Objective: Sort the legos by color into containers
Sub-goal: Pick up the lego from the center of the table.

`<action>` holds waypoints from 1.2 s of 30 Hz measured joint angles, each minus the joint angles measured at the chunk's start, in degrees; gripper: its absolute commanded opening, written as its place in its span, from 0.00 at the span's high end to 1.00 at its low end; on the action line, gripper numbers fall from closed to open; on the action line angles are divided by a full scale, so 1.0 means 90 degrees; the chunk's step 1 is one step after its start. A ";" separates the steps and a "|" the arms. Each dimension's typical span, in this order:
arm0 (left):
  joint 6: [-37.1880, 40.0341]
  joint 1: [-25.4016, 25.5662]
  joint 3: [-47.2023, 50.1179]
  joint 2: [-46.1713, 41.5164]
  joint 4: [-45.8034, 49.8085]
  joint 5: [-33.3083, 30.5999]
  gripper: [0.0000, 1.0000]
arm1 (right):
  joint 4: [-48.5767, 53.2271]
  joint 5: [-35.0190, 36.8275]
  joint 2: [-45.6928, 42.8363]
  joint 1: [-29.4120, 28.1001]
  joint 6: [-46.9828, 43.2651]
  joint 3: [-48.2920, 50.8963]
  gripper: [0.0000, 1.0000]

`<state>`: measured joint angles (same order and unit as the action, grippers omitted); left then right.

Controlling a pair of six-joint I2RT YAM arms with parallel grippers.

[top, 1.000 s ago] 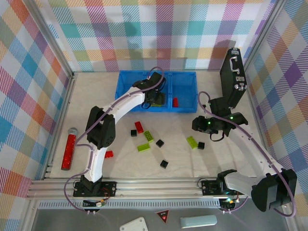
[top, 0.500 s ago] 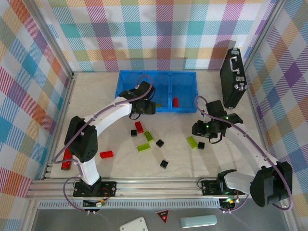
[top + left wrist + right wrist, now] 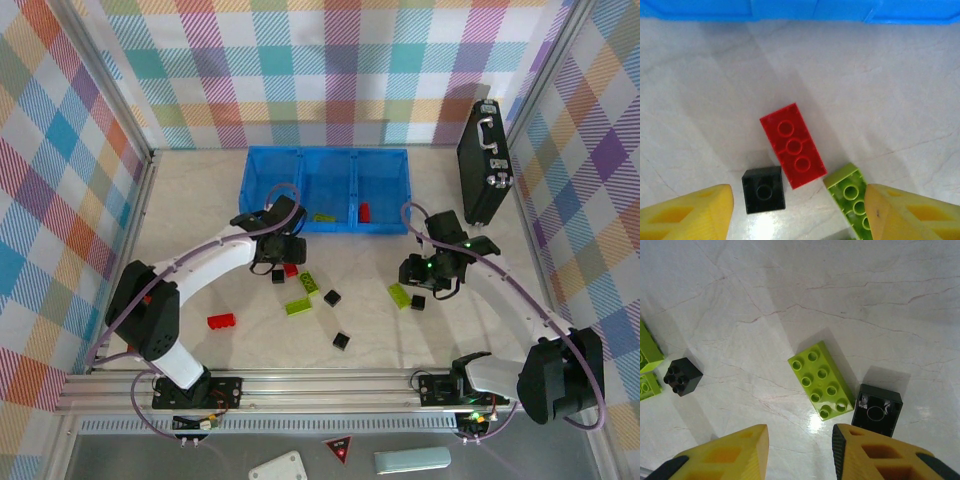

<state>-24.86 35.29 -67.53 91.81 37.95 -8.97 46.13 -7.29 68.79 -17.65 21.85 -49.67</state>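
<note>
No text, number or brand can be read in any view. Near the bottom centre of the top view lies a small red triangular sign (image 3: 340,451) with a dark mark on it, too small to read. The undersides of the red brick (image 3: 793,145) and of the lime-green brick (image 3: 820,379) show plain rings, with no legible letters.

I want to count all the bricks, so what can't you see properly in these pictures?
- Left wrist view: the lime-green brick runs behind a yellow finger and off the bottom edge.
- Left wrist view: the top edge cuts the blue tray, hiding its inside.
- Right wrist view: lime-green pieces cut by the left edge.
- Top view: the left arm covers part of a red brick.
</note>
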 measured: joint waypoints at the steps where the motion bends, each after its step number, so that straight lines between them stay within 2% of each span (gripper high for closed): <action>1: -0.0027 -0.0015 0.0121 -0.0075 -0.0019 0.0017 0.33 | 0.0005 0.0000 0.0000 0.0000 0.0000 0.0034 0.60; 15: -0.0287 -0.0160 0.1117 -0.0537 -0.0097 0.0160 0.42 | -0.0119 0.0002 -0.0097 0.0000 0.0027 0.0318 0.61; 24: -0.0257 -0.0330 0.1015 0.0022 -0.0289 0.0447 0.48 | -0.0114 0.0100 -0.0039 0.0000 0.0049 0.0318 0.61; 36: -0.0238 -0.0372 0.0678 0.0546 -0.0287 0.0440 0.56 | -0.0112 0.0097 -0.0053 0.0000 0.0049 0.0318 0.60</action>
<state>-27.00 31.94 -61.43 96.73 35.38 -5.02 45.12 -6.42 68.31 -17.65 22.28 -46.81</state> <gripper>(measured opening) 0.450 0.396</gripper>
